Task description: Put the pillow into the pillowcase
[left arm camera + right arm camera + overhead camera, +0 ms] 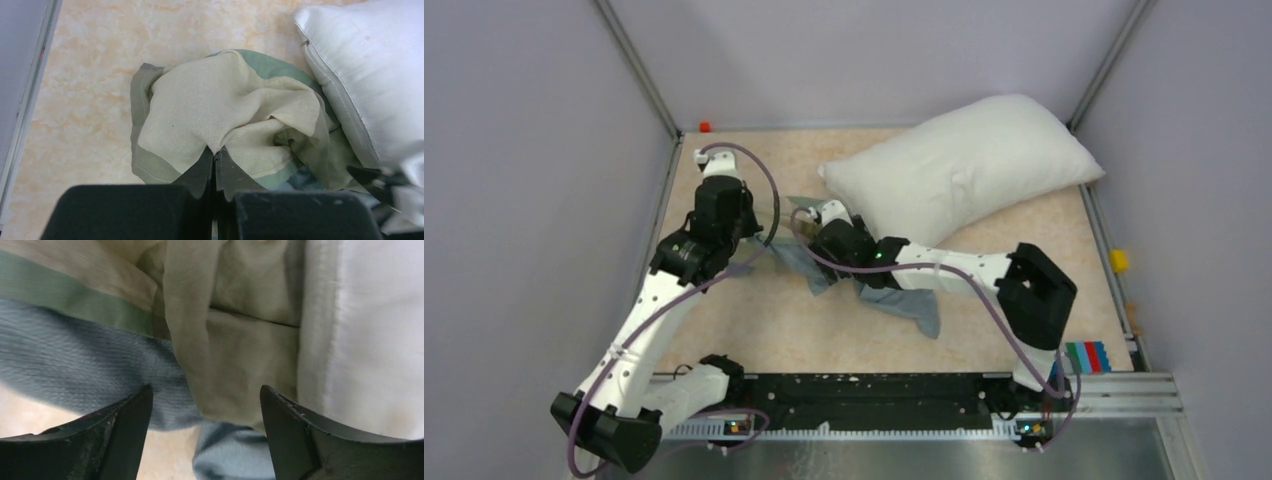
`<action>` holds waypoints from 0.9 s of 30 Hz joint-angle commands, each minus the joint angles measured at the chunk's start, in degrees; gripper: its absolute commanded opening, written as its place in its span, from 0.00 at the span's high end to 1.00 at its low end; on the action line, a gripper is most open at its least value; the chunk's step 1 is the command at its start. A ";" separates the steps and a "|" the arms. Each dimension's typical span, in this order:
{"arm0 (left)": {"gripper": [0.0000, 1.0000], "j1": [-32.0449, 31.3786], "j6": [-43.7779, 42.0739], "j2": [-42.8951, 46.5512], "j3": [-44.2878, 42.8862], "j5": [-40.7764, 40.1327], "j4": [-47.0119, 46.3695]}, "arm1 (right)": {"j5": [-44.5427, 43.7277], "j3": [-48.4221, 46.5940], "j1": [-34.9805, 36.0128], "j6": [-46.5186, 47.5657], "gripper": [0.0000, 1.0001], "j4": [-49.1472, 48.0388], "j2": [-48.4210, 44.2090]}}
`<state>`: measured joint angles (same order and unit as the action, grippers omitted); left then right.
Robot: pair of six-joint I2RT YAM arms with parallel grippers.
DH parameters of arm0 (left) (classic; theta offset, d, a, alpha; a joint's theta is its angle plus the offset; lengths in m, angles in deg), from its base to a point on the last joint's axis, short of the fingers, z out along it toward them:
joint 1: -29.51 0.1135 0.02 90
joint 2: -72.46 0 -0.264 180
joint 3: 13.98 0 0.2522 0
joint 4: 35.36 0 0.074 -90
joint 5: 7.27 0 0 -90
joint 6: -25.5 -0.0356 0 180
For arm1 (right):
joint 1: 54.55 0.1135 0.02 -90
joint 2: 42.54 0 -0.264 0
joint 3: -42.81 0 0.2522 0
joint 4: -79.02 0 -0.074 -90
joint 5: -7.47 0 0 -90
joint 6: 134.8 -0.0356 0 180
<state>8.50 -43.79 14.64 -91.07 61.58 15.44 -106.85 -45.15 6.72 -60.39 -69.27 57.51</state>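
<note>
The marbled beige table [754, 320] carries a plump white pillow [969, 165] at its far right, lying slantwise and wholly outside the pillowcase [220, 110]. The pillowcase lies crumpled at mid-table against the pillow's near-left corner, grey-blue outside with a pale lining and a green hem. The left gripper [215, 170] is clamped on a fold of it. The right gripper [205, 390] stands wide apart over the cloth, gripping nothing. Small coloured blocks [1087, 356] sit by the right arm's base.

Pillow [964, 165] back right on table [754, 320]; pillowcase [914, 305] just before it, touching its left end.
</note>
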 commanded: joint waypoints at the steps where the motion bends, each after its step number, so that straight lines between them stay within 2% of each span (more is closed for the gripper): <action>1: 1.00 0.45 -1.43 2.13 -4.09 -2.03 1.25 | 0.30 -5.04 -0.09 1.76 0.27 -6.47 7.50; 2: 1.00 0.45 -1.53 2.26 -4.85 -2.32 1.69 | -0.11 -6.45 -0.16 1.62 0.36 -6.02 8.58; 3: 1.00 0.46 -1.73 2.42 -5.74 -2.59 2.29 | -1.30 -7.77 -0.03 0.88 0.52 -4.89 9.11; 4: 1.00 0.45 -1.91 2.53 -7.14 -2.99 2.98 | -2.73 -8.69 -0.02 -0.15 0.78 -3.73 8.56; 5: 1.00 0.44 -2.21 2.68 -8.30 -3.40 3.62 | -4.26 -9.25 0.14 -0.90 0.95 -2.58 7.56; 6: 1.00 0.43 -2.62 2.85 -9.60 -3.83 4.18 | -5.86 -9.56 0.45 -1.53 1.00 -1.43 5.94; 10: 1.00 0.40 -4.56 3.80 -15.68 -6.45 6.90 | -11.98 -11.15 3.73 -2.51 1.00 4.49 -2.95; 16: 1.00 0.46 -7.55 5.70 -26.06 -10.64 11.04 | -14.72 -16.08 11.20 -4.85 1.00 14.84 -14.13; 21: 1.00 0.30 -9.41 4.17 -38.03 -12.63 13.72 | -21.20 -26.48 16.83 -6.58 1.00 26.70 -17.84; 27: 1.00 0.14 -8.89 1.30 -44.86 -11.17 12.94 | -30.44 -40.22 17.04 -5.92 1.00 39.66 -17.96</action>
<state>8.34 -51.18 18.88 -132.62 52.18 28.95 -126.52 -78.39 23.92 -66.16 -43.19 41.03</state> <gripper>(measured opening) 0.008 0.007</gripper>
